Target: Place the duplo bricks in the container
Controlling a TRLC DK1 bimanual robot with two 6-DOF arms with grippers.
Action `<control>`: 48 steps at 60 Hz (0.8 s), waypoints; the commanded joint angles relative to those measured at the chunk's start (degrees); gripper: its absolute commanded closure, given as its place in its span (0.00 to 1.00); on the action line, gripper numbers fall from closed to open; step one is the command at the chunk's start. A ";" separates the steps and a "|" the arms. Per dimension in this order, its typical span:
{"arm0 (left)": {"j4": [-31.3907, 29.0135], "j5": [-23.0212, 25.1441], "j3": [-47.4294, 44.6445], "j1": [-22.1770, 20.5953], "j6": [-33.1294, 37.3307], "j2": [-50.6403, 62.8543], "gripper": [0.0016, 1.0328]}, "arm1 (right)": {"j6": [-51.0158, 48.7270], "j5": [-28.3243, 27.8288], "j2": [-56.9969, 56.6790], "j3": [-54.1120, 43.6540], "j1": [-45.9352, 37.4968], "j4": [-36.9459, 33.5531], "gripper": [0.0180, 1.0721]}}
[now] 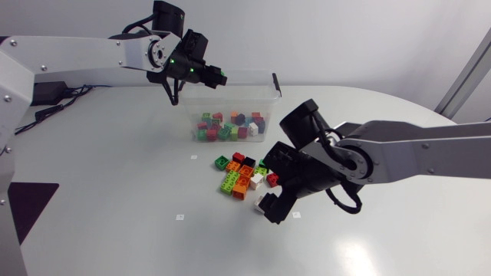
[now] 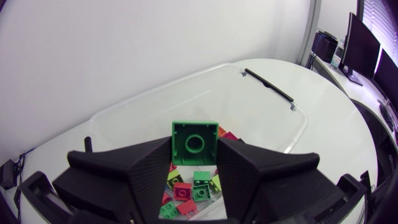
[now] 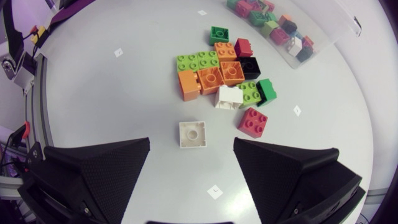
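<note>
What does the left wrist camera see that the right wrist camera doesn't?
Only the left wrist view shows the green brick pinched in the left gripper, above the container. Only the right wrist view shows the open right gripper, a white brick lying alone on the table just ahead of it, and the pile of bricks further on. Both views show the clear container with bricks lying inside it.
</note>
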 commanded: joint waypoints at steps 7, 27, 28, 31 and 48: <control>0.51 -1.18 1.69 0.71 -1.67 1.19 0.09 | -2.49 0.90 7.68 1.57 0.29 0.86 0.08; -0.28 -0.74 -11.76 2.03 -0.71 -15.07 0.08 | -4.33 0.90 14.01 5.17 0.29 2.53 0.11; -0.98 -0.30 -13.08 2.03 -0.09 -16.39 0.08 | -4.42 0.98 14.45 5.44 0.29 2.53 0.11; -2.30 -0.21 -15.45 1.94 1.32 -18.68 0.08 | -4.86 0.98 15.33 5.97 0.29 2.53 0.13; -10.74 0.31 -28.81 -1.22 10.72 -26.41 0.09 | -6.62 0.90 17.61 7.46 0.29 1.83 0.33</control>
